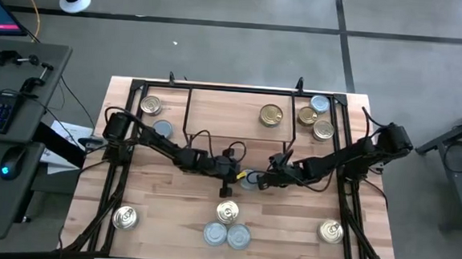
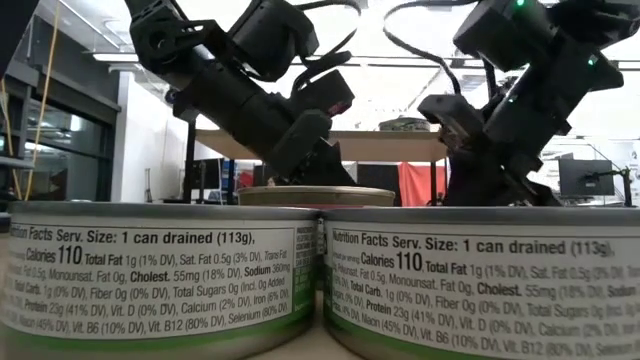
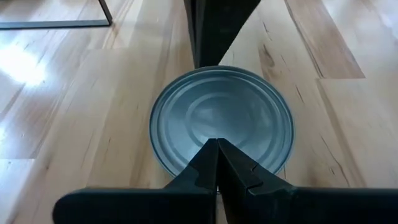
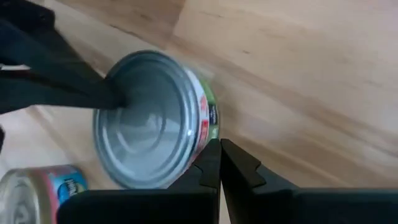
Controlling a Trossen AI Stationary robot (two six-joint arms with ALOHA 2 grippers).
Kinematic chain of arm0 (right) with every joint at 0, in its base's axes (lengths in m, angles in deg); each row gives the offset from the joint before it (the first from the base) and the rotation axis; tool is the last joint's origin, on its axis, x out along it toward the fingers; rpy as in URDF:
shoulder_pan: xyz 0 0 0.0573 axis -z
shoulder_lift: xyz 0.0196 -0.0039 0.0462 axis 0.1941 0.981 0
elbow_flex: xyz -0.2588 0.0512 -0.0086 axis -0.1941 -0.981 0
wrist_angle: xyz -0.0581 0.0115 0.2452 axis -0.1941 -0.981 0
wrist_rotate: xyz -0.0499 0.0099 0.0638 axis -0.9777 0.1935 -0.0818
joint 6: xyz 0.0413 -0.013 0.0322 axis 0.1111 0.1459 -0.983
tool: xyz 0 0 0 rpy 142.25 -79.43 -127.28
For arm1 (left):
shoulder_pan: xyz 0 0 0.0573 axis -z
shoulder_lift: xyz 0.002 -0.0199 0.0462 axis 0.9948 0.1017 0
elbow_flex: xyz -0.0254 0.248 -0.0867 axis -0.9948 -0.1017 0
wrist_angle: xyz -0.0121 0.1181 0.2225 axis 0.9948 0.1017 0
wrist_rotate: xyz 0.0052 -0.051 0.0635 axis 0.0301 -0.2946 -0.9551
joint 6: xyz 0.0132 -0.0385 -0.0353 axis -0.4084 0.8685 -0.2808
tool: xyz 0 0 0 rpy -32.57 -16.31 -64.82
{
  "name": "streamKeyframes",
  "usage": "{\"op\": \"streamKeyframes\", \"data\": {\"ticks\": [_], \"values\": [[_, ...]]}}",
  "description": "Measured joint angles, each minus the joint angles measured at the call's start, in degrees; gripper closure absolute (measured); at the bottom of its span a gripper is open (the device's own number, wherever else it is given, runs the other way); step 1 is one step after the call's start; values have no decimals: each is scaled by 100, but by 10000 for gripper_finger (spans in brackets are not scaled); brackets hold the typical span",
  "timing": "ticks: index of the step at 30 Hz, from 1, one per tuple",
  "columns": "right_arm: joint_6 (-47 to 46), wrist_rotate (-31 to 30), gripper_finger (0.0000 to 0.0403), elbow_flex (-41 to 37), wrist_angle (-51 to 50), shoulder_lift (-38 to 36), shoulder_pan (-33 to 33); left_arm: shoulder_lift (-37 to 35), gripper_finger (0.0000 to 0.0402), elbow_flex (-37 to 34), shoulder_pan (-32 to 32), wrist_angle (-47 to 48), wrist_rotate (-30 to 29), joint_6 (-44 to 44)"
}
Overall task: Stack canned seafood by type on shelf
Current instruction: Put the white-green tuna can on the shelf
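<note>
Butcher-block planks, pale and streaked with darker grain, make up my worktop [image 1: 169, 214], and short round tins sit scattered across it. At mid-worktop stands a pale blue-silver can [image 1: 249, 180] [image 3: 222, 121] [image 4: 152, 118], upright on its flat base with its short axis vertical, its smooth lid stamped in shallow concentric rings; a green and red label band wraps its side, the print there too blurred to read. My left end effector [image 1: 234, 175] [image 3: 217, 142] is clenched, its dark fingers pressed together over the near rim of that lid, and my right end effector [image 1: 262, 180] [image 4: 219, 144] is likewise clenched, its tips just beside the can's wall, neither grasping anything. Nearest the low camera two more silver cans [image 2: 160, 280] [image 2: 480, 285] stand side by side, touching, their labels reading "Nutrition Facts Serv. Size: 1 can drained (113g)" and "Calories 110". A gold tin [image 1: 227, 212] sits just behind that pair. On the shelf [image 1: 224, 113], a light wood board in a thin black wire frame at the far edge, one gold tin [image 1: 271, 114] rests upright. Beside the shelf's right end cluster two gold tins [image 1: 307, 116] [image 1: 323, 129] and a bluish one [image 1: 319, 103].
</note>
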State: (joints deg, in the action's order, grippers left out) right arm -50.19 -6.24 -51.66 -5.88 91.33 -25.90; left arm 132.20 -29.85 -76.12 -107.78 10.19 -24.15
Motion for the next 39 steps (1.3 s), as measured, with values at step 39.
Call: {"op": "streamKeyframes", "data": {"ticks": [39], "values": [[803,306,403,596,-736,197,269,-868,402,-1163,173,-536,135,-292]]}}
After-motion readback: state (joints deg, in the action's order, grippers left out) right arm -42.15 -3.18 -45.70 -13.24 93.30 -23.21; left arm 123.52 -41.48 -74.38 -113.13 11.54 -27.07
